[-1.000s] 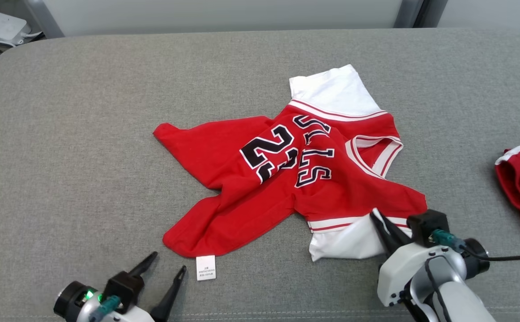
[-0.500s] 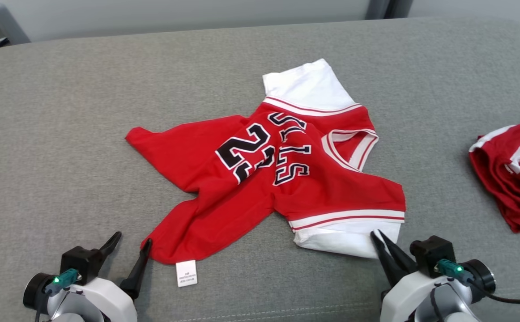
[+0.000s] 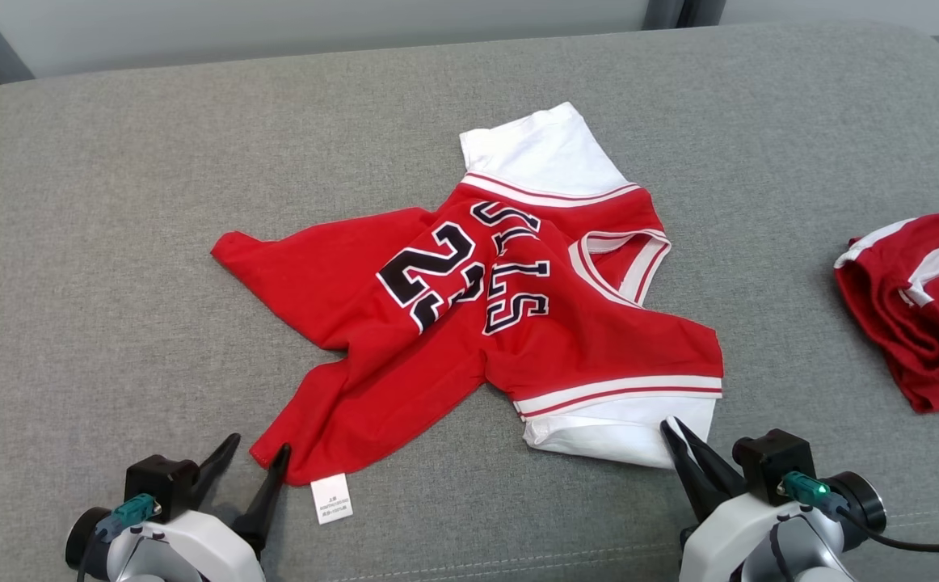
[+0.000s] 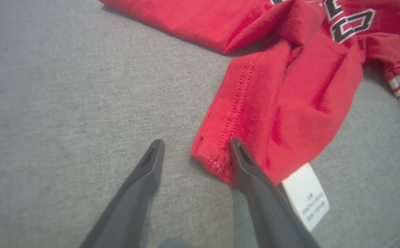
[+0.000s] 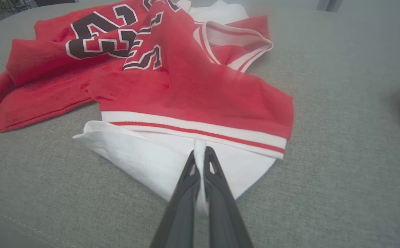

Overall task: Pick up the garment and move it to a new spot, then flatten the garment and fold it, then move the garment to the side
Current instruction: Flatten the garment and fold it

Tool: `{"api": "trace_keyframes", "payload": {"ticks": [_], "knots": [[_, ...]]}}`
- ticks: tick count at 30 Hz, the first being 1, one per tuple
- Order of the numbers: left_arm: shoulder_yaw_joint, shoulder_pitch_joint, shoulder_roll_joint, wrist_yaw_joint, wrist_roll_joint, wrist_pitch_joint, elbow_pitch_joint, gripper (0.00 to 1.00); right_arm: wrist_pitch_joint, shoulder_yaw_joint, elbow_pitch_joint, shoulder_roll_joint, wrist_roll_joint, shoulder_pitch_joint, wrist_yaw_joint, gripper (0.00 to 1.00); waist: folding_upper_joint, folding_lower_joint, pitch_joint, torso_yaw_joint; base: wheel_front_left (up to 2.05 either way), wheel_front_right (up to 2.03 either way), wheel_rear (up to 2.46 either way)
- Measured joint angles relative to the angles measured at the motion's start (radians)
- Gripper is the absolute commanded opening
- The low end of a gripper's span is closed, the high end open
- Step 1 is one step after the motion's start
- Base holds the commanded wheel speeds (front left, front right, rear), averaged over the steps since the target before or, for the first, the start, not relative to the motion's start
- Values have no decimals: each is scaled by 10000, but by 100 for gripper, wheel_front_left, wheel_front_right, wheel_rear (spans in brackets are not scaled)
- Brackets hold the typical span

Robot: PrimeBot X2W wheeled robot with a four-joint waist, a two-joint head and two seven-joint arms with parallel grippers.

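You are looking at a red jersey (image 3: 405, 347) that is carrying the number "23" (image 3: 429, 275) in black digits edged with white, and they are lying sideways to you in the head view. Just beside them, block lettering (image 3: 518, 287) in the same style is running across a crease. You are making out "LLS" at most, since the fold is hiding the rest. A white label (image 3: 331, 499) is sticking out from the hem, and its small print is coming through too fine to read, even in the left wrist view.
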Motion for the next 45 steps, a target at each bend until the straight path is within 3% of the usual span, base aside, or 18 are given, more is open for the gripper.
{"api": "trace_keyframes", "payload": {"ticks": [1, 3, 4, 13, 19, 26, 32, 41, 45], "knots": [[-10, 0, -13, 0, -35, -2, 27, 83, -2, 4, 17, 6, 0, -1, 0, 0, 0, 0, 0, 5, 0, 0, 0], [-19, -1, -13, 0, -100, -2, 38, 15, -2, 17, 40, 15, 0, -7, 0, 0, 0, 0, 3, 14, 0, 0, 0], [-19, -1, -13, 0, -119, -2, 35, 0, -2, 25, 46, 19, 0, -11, 0, 0, 0, 0, 12, 15, 0, 0, 0], [138, 10, -69, -2, -293, 82, -215, 0, -102, 48, 56, 36, 4, -251, 0, 0, 0, 0, -29, 74, 0, 0, 0], [1413, -348, 222, -2, -807, 90, -999, 0, -255, 309, 25, -44, 146, -1362, 0, 0, 0, 1, -217, 276, 0, 0, 0], [976, -2618, 1078, -2, -1363, 527, -412, 0, -257, 516, 234, -522, 840, -3710, 0, 0, 0, 0, -771, 579, 0, 0, 0], [754, -4416, 1258, -2, -2211, 1641, 161, 0, -422, 545, 746, -915, 1507, -5459, 0, 0, 0, 0, -1484, 718, 0, 0, 0], [717, -5582, 1668, -2, -2466, 2077, 500, 0, -598, 410, 483, -1933, 2466, -7007, 0, 0, 0, 0, -2493, 720, 0, 0, 0], [545, -5525, 1820, -2, -2673, 2899, 295, 0, -15, 520, 73, -2266, 2911, -7110, 0, 0, 0, 0, -2644, 743, 0, 0, 0]]}}
